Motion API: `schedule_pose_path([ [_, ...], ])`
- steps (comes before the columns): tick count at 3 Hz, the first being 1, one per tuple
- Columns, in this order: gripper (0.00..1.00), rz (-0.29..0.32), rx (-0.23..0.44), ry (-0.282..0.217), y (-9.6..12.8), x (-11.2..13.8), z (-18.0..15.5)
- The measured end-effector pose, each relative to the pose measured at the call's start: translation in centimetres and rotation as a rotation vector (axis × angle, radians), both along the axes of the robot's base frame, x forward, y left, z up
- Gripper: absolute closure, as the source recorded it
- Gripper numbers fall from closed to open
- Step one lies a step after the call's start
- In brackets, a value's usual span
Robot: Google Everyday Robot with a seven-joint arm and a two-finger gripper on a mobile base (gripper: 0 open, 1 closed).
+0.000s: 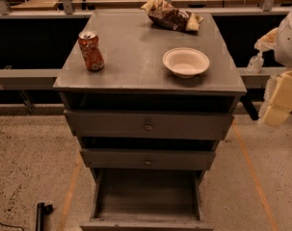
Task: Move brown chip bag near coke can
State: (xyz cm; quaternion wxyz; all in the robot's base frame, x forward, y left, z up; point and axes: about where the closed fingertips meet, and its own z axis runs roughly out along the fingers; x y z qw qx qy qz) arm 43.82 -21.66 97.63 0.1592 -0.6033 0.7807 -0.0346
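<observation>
The brown chip bag (172, 17) lies crumpled at the back of the grey cabinet top (136, 57), right of its middle. The coke can (90, 51) stands upright near the left edge, towards the front, well apart from the bag. My gripper (260, 52) hangs at the right edge of the camera view, off the cabinet's right side and well above its top. It is far from both the bag and the can and holds nothing that I can see.
A round white bowl (185, 61) sits on the top at the front right, between my arm (283, 95) and the can. The cabinet's bottom drawer (148, 201) is pulled open. A rail (20, 73) runs behind the cabinet.
</observation>
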Motion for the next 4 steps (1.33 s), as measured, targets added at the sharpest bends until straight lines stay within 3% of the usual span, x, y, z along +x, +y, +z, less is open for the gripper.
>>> schedule_pose_path([
  [1,0.00,0.000,0.000,0.000,0.0,0.0,0.0],
  [2,0.00,-0.021,0.052,-0.055,-0.3,3.4,0.0],
  [3,0.00,-0.032,0.267,-0.222,-1.3,12.3,0.3],
  [4,0.00,-0.060,0.436,-0.371,-1.6,18.7,1.0],
])
